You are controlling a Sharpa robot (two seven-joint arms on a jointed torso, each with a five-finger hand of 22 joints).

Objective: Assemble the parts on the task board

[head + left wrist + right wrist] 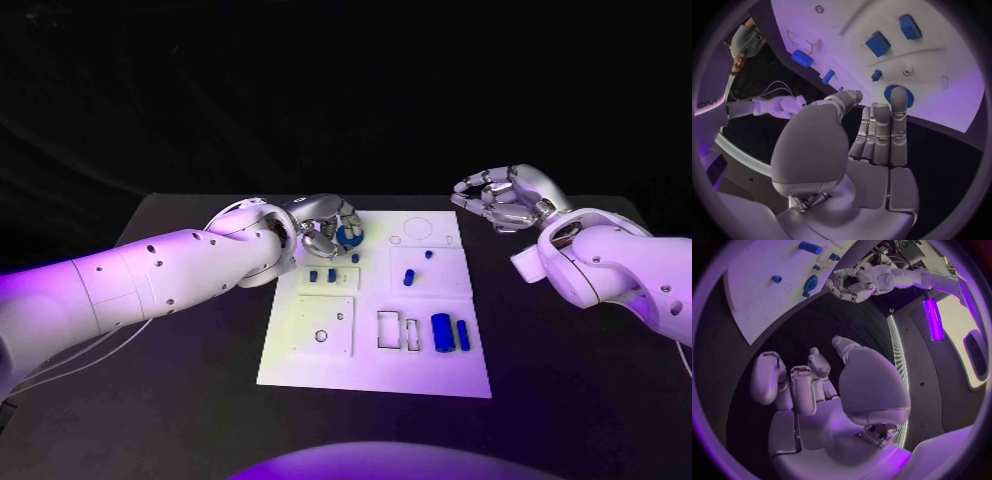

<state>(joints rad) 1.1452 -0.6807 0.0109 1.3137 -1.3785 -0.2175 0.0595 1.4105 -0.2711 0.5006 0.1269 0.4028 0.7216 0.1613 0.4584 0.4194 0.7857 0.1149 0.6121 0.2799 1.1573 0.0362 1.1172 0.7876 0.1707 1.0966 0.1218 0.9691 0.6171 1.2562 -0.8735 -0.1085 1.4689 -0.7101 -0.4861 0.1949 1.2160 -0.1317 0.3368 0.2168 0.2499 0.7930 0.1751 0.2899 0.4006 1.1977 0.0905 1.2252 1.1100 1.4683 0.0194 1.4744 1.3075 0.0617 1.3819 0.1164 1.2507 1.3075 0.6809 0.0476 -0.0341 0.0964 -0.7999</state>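
Note:
The white task board (378, 360) lies in the middle of the black table. My left hand (326, 226) hovers over its far left corner, fingers curled above a round blue part (348, 241) and holding nothing. From the left wrist, the fingertips (898, 107) stop just short of that round blue part (899, 93), which lies on the board. From the right wrist, the same part (809, 284) sits beside the left hand (849, 285). My right hand (503, 199) hangs empty off the far right corner, fingers loosely bent. Two blue cylinders (443, 332) lie near the front right.
Small blue pegs (322, 274) stand left of centre and another blue piece (408, 277) lies mid-board. Outlined recesses (392, 329) and a square plate (323, 325) mark the board's near half. Bare black table (577, 370) runs along both sides of the board.

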